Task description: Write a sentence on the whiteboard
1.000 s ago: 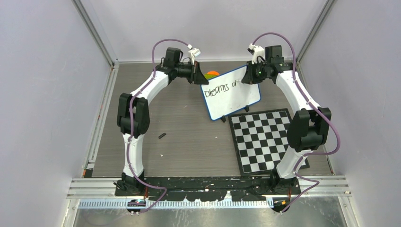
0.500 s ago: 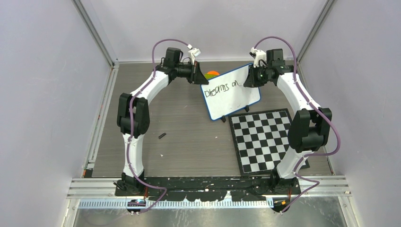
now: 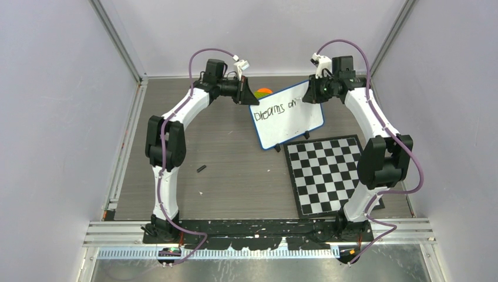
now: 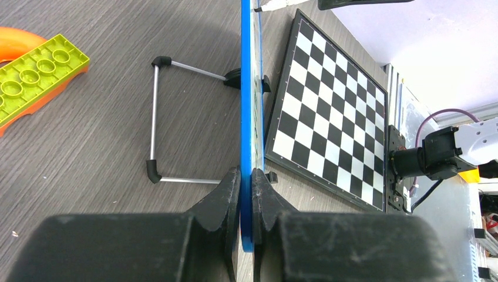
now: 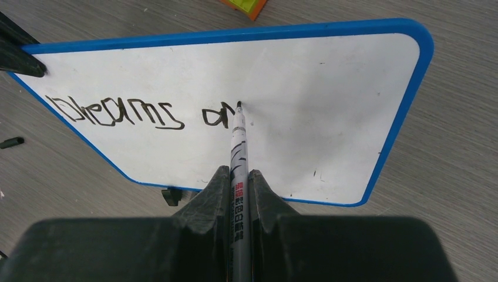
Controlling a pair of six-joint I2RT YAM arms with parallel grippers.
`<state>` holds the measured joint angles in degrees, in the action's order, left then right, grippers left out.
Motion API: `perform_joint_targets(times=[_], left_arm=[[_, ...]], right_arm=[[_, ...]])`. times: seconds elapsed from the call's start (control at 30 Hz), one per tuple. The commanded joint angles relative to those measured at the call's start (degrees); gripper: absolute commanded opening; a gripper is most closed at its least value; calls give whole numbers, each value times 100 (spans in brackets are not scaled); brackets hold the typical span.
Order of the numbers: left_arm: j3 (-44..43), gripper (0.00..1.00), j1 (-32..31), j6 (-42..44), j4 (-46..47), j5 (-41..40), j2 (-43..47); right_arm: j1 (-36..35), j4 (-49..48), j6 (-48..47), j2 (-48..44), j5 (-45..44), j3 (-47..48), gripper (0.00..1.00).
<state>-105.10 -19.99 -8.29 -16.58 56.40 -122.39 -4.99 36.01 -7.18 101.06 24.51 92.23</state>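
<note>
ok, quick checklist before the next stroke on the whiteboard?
1. Left jaws shut on the whiteboard edge: ok.
2. Right jaws shut on the marker: ok.
3. Marker tip on the board at the last letter: ok.
4. Blank space right of the tip: ok.
5. Full sentence written: not ok, only "Dreams" and a partial word.
6. Board's rear stand seated flat: cannot tell.

A dark grey, wood-grained worktop (image 3: 235,153) is enclosed on three sides by plain, pale lilac-grey panels: a left wall (image 3: 53,117), a far wall (image 3: 258,29) and a right wall (image 3: 452,88). One aluminium post (image 3: 117,41) is seen at the far left corner and a second post (image 3: 390,35) at the far right. The near edge is bounded by a silver rail (image 3: 111,232). Everything is lit evenly, and only soft shadows are cast.
</note>
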Motion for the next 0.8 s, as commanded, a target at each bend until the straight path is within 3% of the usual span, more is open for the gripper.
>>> perform_joint_targets(times=[0.0, 0.77], left_arm=[[-2, 0, -305, 205, -630, 108, -207], [-28, 0, -304, 205, -651, 108, -234]], right_arm=[[13, -173, 3, 44, -66, 256, 0], [20, 8, -163, -87, -8, -158, 0]])
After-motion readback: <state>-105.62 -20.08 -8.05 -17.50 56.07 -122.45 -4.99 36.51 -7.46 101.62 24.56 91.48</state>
